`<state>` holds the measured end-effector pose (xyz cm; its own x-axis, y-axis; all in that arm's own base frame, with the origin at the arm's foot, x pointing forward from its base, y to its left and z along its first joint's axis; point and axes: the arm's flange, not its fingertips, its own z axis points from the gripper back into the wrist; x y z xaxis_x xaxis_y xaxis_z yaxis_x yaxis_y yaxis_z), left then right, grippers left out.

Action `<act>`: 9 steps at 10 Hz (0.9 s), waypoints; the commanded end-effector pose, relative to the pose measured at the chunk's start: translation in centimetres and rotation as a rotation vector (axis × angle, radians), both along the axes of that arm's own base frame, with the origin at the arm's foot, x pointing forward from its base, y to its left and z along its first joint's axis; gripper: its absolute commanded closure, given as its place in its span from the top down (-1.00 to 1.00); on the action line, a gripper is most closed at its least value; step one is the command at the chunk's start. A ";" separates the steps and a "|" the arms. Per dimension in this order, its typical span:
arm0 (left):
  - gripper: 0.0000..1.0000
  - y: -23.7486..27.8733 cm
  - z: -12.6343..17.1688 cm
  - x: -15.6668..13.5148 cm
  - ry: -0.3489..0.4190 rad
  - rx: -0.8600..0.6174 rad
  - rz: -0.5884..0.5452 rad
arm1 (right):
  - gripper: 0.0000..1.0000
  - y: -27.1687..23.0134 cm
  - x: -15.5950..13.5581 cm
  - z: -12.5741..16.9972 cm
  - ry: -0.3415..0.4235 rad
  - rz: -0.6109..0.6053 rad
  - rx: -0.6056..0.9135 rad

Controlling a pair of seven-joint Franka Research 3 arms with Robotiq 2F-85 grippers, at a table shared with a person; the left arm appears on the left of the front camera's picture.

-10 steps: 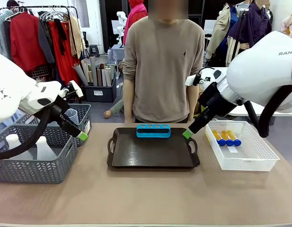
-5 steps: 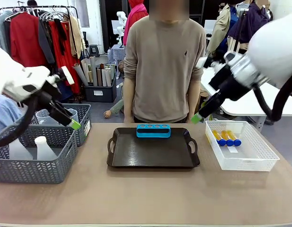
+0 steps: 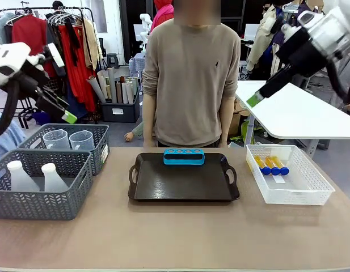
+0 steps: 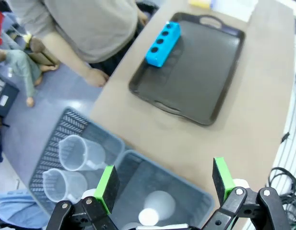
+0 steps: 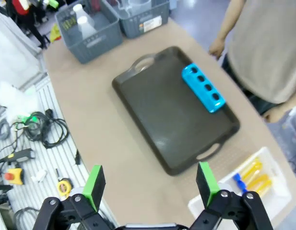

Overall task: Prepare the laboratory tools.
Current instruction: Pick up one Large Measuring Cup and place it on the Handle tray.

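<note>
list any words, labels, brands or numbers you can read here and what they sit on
No text reads clearly in these pictures.
white label on the end wall of the far grey basket: too small to read.
small dark emblem on the chest of the person's sweater: too small to make out.

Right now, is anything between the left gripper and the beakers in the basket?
Nothing visible does. The two beakers stand upright in the farther grey basket, whose top is uncovered. The left gripper hangs open in the air well above them, with only empty space between.
</note>
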<state>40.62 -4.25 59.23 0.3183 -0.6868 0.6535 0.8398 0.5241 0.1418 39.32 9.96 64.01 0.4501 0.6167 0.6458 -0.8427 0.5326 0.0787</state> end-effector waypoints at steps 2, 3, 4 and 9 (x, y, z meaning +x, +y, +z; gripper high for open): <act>1.00 1.9 2.0 2.5 -0.066 -0.012 0.040 | 1.00 -3.1 2.6 2.6 -0.043 0.053 0.048; 1.00 3.0 2.7 3.2 -0.087 -0.027 0.066 | 1.00 -4.4 3.0 3.4 -0.039 0.062 0.052; 1.00 3.6 3.3 3.5 -0.097 -0.032 0.072 | 1.00 -5.6 3.3 3.7 -0.043 0.054 0.067; 1.00 5.0 4.8 4.9 -0.143 -0.033 0.097 | 1.00 -8.7 3.1 4.7 -0.081 0.032 0.078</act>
<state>45.03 0.37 63.98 0.3168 -0.6396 0.7003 0.7547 0.6173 0.2224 42.27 1.15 68.79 0.4037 0.5824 0.7056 -0.8527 0.5191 0.0594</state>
